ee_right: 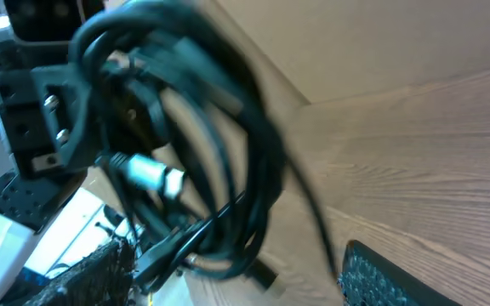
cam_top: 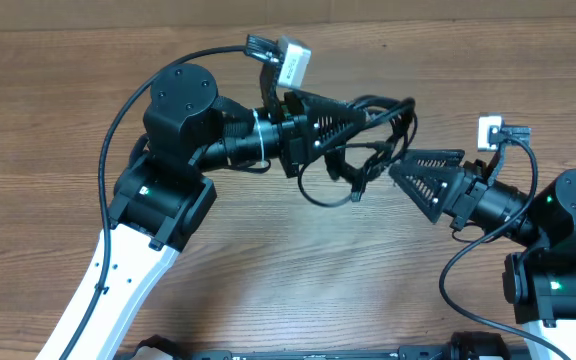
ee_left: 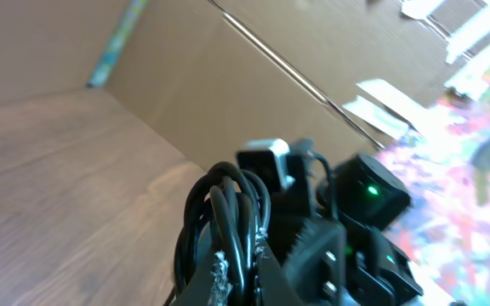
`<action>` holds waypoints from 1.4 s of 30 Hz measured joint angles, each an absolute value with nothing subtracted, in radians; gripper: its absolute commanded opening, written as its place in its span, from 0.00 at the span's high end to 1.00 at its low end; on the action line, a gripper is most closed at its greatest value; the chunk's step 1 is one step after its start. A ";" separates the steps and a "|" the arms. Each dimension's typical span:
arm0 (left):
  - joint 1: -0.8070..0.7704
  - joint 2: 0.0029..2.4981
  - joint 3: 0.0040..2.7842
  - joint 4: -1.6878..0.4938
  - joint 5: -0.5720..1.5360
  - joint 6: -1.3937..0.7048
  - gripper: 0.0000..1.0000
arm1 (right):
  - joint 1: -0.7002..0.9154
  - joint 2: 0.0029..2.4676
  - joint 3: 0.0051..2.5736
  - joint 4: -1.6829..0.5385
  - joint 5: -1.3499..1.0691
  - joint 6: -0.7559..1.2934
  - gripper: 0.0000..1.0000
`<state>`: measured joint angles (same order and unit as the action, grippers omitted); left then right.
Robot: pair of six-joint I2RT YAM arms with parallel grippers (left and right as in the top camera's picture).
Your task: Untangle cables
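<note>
Right hand: jaws wide apart, gripping nothing, tips just beside the bundle. Cables: coiled, hanging over the table from left hand, which is clamped on the upper loops. Judged light and limp; take a free lower loop.

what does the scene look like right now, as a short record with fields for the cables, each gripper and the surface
cables: black cables, one looped, tangled bundle between the two grippers
plug: silver plug end showing in the bundle
left gripper: shut on the cables
right gripper: open, pointed at the bundle, not gripping it
surface: wooden table; cannot tell if the lowest loop touches it
untangled: not yet
</note>
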<state>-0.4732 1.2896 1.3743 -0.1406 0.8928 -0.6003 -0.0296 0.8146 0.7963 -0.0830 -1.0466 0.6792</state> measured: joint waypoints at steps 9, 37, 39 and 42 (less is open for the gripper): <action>-0.531 1.290 1.374 -0.137 0.950 -0.600 0.96 | -0.029 0.867 0.796 -0.083 -0.998 0.680 0.28; -0.485 1.318 1.374 -0.081 0.951 -0.476 0.96 | -0.025 0.981 0.798 0.019 -1.127 0.681 0.29; -0.457 1.318 1.374 -0.083 0.951 -0.415 0.96 | -0.025 0.975 0.798 0.019 -1.131 0.681 0.29; -0.434 1.318 1.374 -0.086 0.968 -0.286 0.96 | -0.025 0.955 0.798 0.042 -1.143 0.680 0.29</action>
